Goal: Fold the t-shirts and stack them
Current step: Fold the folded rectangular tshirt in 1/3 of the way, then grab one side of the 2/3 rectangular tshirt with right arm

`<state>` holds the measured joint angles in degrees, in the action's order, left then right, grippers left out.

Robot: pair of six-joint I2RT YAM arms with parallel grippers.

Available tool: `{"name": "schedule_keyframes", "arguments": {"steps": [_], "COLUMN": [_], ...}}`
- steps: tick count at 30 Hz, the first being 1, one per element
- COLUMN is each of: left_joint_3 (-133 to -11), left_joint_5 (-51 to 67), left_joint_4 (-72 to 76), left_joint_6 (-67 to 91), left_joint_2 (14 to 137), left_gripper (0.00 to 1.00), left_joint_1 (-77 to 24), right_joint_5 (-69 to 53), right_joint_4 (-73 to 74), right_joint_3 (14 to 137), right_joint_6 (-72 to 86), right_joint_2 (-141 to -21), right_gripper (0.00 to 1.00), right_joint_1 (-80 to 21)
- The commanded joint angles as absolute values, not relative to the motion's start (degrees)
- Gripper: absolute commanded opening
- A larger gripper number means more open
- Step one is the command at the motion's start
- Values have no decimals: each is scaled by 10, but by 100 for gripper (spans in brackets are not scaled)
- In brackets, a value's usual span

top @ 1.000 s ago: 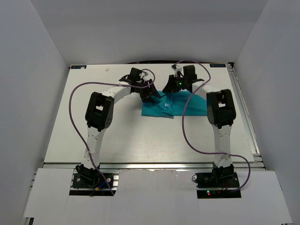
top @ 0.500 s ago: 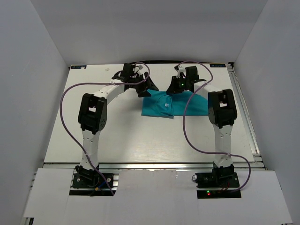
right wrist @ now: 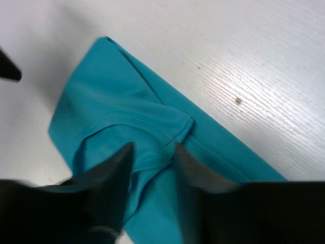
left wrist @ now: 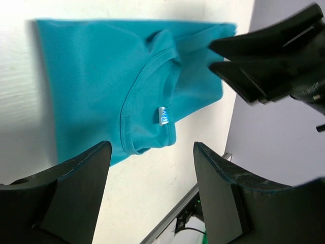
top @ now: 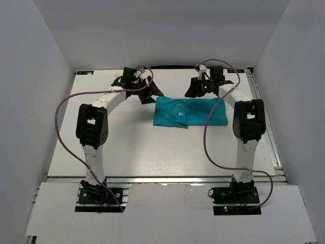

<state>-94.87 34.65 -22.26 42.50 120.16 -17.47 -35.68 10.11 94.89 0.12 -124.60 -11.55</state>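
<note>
T-shirt (top: 190, 113) first, Mia: where is it?

On the white counter (top: 152, 147), Tom, in the far half and a little right of the middle. It's plain teal, folded into a wide rectangle with the long side running left to right, and it lies flat.

Anything showing on the top of it?

The neckline faces up, left of the rectangle's middle. The left wrist view shows a small white label (left wrist: 162, 116) just inside the collar. One fold ridge runs off from the collar towards the right-hand end.

And the left claw (top: 151, 93)?

Just off the shirt's far-left corner. From its own camera the two fingers stand wide apart with nothing between them, and the cloth lies beyond the tips.

The right claw (top: 193, 91)?

At the shirt's far edge, near the middle of that edge. Its fingers are parted only narrowly. In the left wrist view a gap shows between them and no cloth sits in it. From its own camera the tips are blurred over the collar area, so I can't tell whether they brush the fabric.

What else is around?

Purple cables (top: 207, 137) loop from both arms, and the right one crosses above the shirt. Pale walls stand on three sides of the counter.
</note>
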Motion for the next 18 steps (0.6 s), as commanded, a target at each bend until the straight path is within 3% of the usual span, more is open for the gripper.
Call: {"name": "schedule_keyframes", "arguments": {"steps": [1, 5, 7, 8, 11, 18], "left_joint_3": [-927, -878, -855, -830, -797, -737], "left_joint_5": [338, 310, 298, 296, 300, 315], "left_joint_4": [-209, -209, -200, -195, -173, -147], "left_joint_6": [402, 387, 384, 382, 386, 404], "left_joint_2": [1103, 1039, 997, 985, 955, 919], "left_gripper": [77, 78, 87, 87, 88, 88], "left_joint_1": [-146, -117, -99, -87, -74, -65], "right_joint_5": [-384, -386, -367, -357, -306, -232], "right_joint_4": [155, 225, 266, 285, 336, 318], "right_joint_3": [926, 871, 859, 860, 863, 839], "right_joint_6": [-65, -155, -184, -212, -242, -249], "right_joint_2": [-1153, -1103, -1081, -1079, -1082, -1099], "right_gripper": [51, 65, 71, 72, 89, 89], "right_joint_1": [-82, -25, 17, 28, 58, 81]}}
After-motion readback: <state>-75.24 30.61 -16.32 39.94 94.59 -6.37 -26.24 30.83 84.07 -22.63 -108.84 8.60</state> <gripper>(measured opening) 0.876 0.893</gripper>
